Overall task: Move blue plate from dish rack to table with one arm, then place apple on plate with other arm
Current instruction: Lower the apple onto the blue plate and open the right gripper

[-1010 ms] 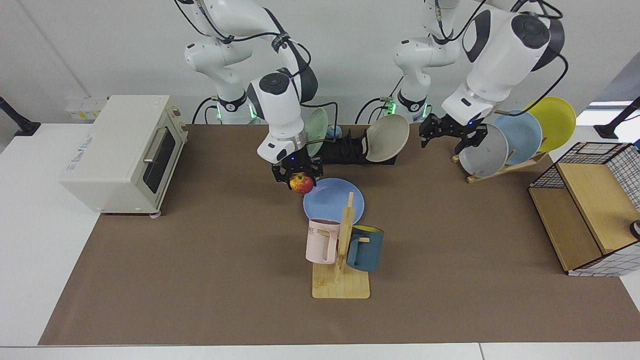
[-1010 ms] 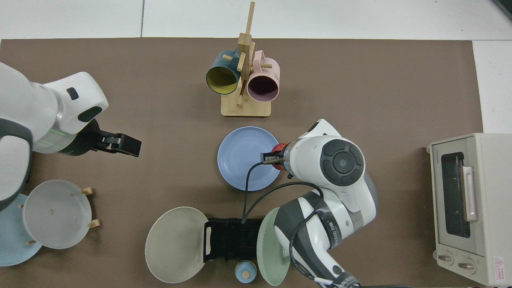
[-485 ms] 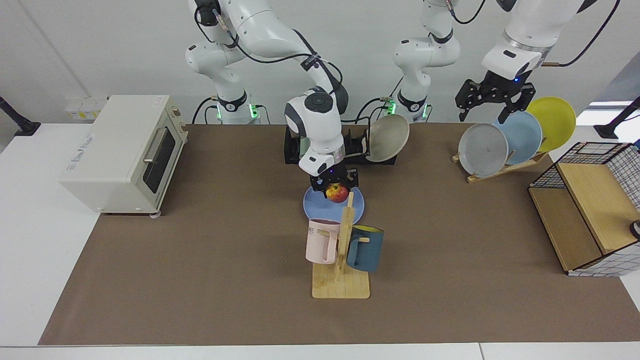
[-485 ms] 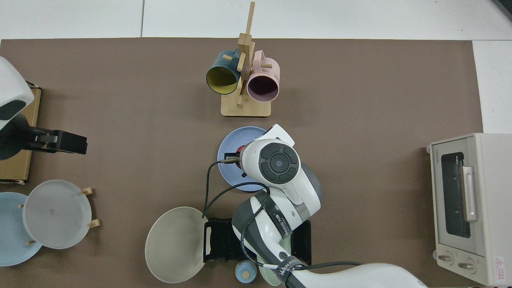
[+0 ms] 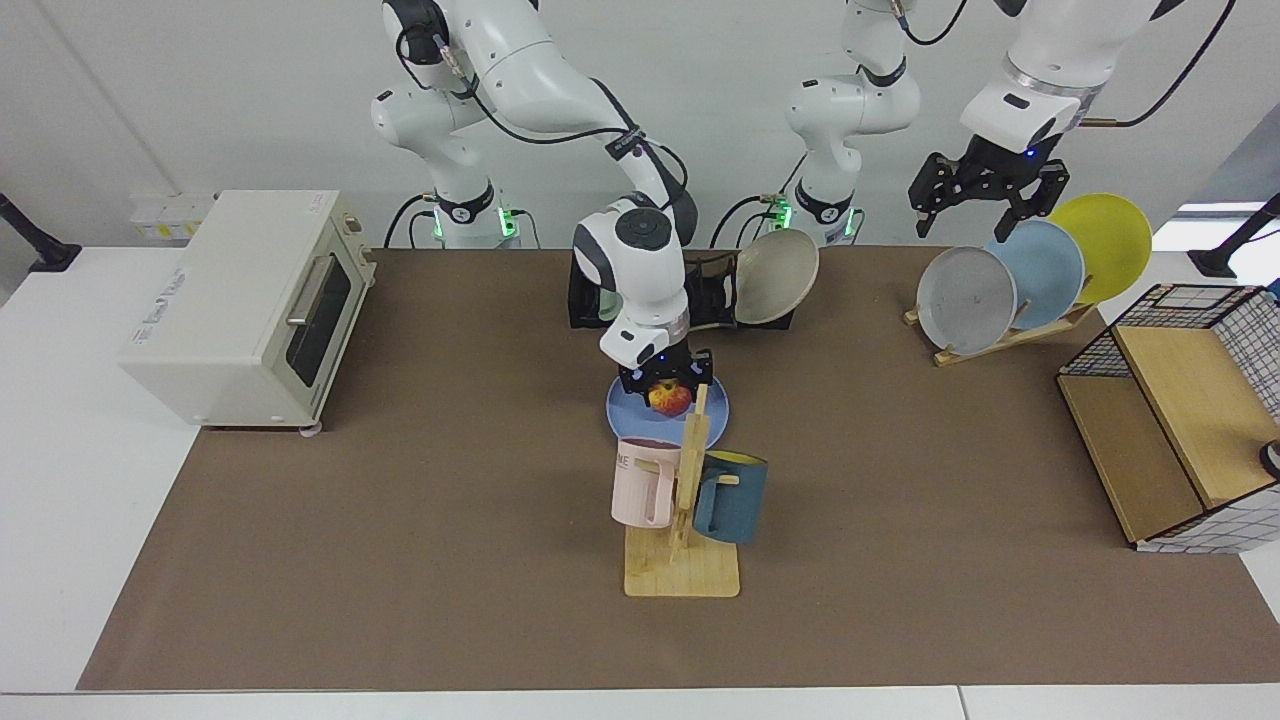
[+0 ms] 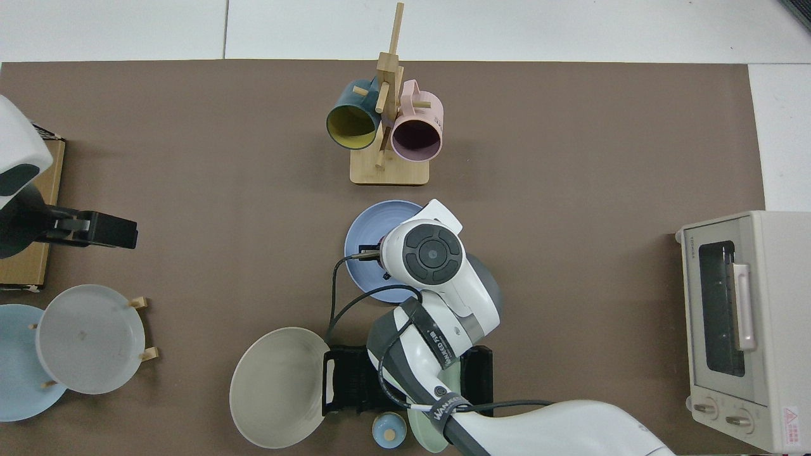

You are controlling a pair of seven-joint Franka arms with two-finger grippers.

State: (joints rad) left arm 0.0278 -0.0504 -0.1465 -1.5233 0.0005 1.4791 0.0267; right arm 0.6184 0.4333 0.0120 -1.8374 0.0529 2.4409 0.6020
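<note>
Since a moment ago, the right claw point(image 5: 669, 385) lowered the apple point(image 5: 671, 398) plateward.

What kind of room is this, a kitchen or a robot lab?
Probably a robot lab set up like a kitchen. Two white robot arms stand at a table with a toaster oven, a wooden mug stand and plate racks. The right gripper holds an apple over a blue plate.

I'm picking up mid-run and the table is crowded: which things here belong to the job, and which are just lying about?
In the job:
blue plate, flat on the mat
apple, held in the right gripper over the plate
dish rack
left gripper, waiting above the wooden plate rack

Lying about:
toaster oven
mug stand
wire basket
</note>
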